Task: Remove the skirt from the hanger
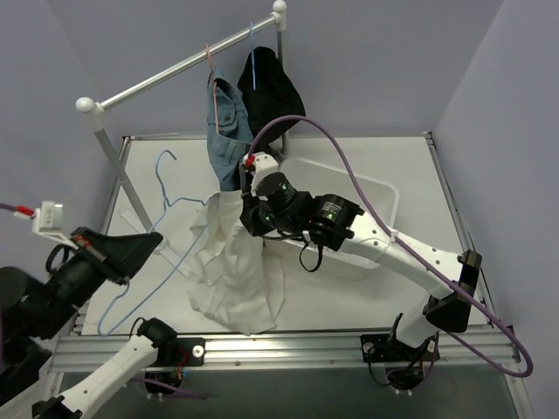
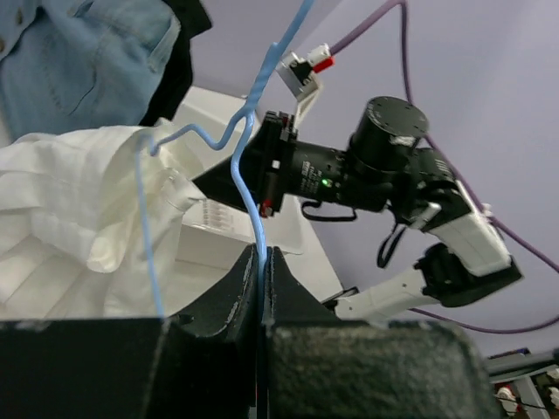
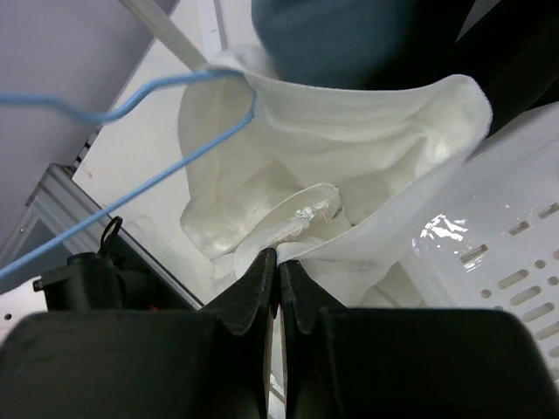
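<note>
A black garment (image 1: 272, 92) hangs from the rail on a light-blue hanger (image 1: 251, 59), behind my right arm. A second light-blue hanger (image 1: 165, 194) carries the white skirt (image 1: 236, 271) over the table. My left gripper (image 1: 154, 239) is shut on this hanger's wire (image 2: 254, 218), the jaws pinching it. My right gripper (image 1: 249, 214) is shut on a fold of the white skirt (image 3: 349, 157), beside the hanger's arm (image 3: 166, 84). The black garment's edge shows dark in the left wrist view (image 2: 179, 61).
A blue denim garment (image 1: 225, 122) hangs on a pink hanger (image 1: 210, 54) from the white rail (image 1: 175, 72), next to the black garment. A white tub (image 1: 371, 202) stands under my right arm. The rail's post (image 1: 118, 166) stands at the table's left.
</note>
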`<move>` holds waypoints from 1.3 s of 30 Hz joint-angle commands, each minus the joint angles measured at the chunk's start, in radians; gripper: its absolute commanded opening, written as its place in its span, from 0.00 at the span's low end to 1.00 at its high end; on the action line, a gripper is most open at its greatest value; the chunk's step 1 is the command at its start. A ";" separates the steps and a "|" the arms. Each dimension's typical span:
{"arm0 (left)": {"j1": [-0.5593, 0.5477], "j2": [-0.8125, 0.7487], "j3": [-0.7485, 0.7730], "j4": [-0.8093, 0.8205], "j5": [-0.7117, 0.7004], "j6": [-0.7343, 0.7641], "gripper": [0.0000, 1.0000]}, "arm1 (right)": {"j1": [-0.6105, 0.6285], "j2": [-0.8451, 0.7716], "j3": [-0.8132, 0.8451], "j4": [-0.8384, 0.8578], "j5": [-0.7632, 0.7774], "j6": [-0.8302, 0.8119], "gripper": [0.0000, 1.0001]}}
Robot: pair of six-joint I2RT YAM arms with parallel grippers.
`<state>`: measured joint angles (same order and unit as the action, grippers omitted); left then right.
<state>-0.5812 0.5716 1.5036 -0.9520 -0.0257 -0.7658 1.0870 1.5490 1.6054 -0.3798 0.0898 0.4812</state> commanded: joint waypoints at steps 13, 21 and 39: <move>0.000 -0.056 0.228 -0.401 -0.072 -0.029 0.02 | -0.044 -0.050 0.667 -0.031 0.145 -0.154 0.00; 0.001 0.006 0.132 -0.277 -0.011 0.013 0.02 | -0.044 -0.073 0.749 0.076 0.434 -0.375 0.00; 0.001 0.086 0.099 -0.311 -0.008 0.082 0.02 | -0.128 -0.009 0.796 0.409 0.594 -0.791 0.00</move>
<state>-0.5812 0.6445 1.5936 -1.2751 -0.0181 -0.7105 0.9745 1.5723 2.4035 -0.1123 0.6453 -0.2375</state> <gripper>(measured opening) 0.074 0.004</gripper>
